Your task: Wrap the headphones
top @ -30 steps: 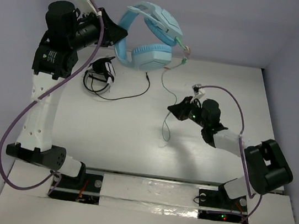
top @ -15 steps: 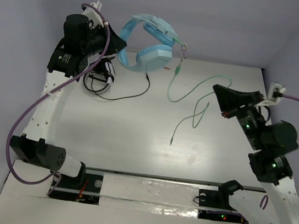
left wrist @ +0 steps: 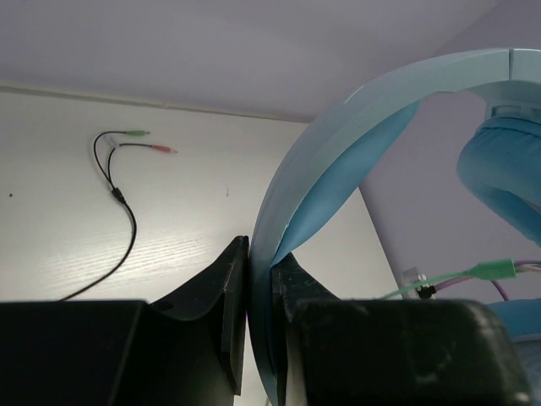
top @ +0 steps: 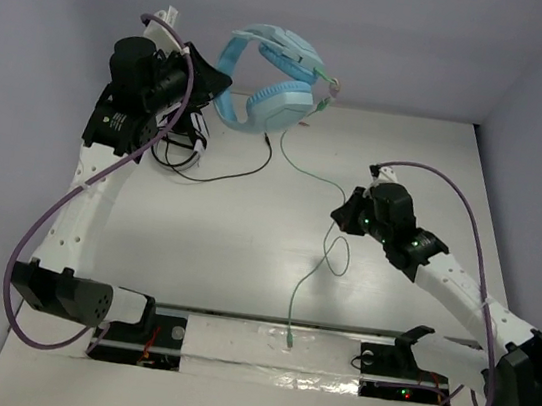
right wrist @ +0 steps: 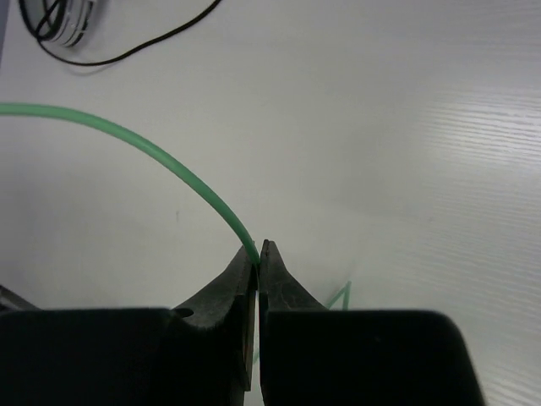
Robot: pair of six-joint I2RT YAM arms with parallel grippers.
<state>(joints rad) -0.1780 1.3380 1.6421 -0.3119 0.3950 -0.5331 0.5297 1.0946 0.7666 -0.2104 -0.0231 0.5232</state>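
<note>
Two robot arms hold light blue headphones point(top: 284, 99) and their green cable point(top: 294, 312) above a white table point(top: 244, 250).
Left gripper point(top: 213, 82), at 11 o'clock, clamps the headband, with the headphones aloft near 12 o'clock. Right gripper point(top: 338, 214), toward 3 o'clock, pinches the cable, whose end trails to 6 o'clock.

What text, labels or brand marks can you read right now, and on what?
No text can be read in any view.
Left arm: small white marking on its black housing, too small to read.
Headphones and cable: no brand or print shows.
</note>
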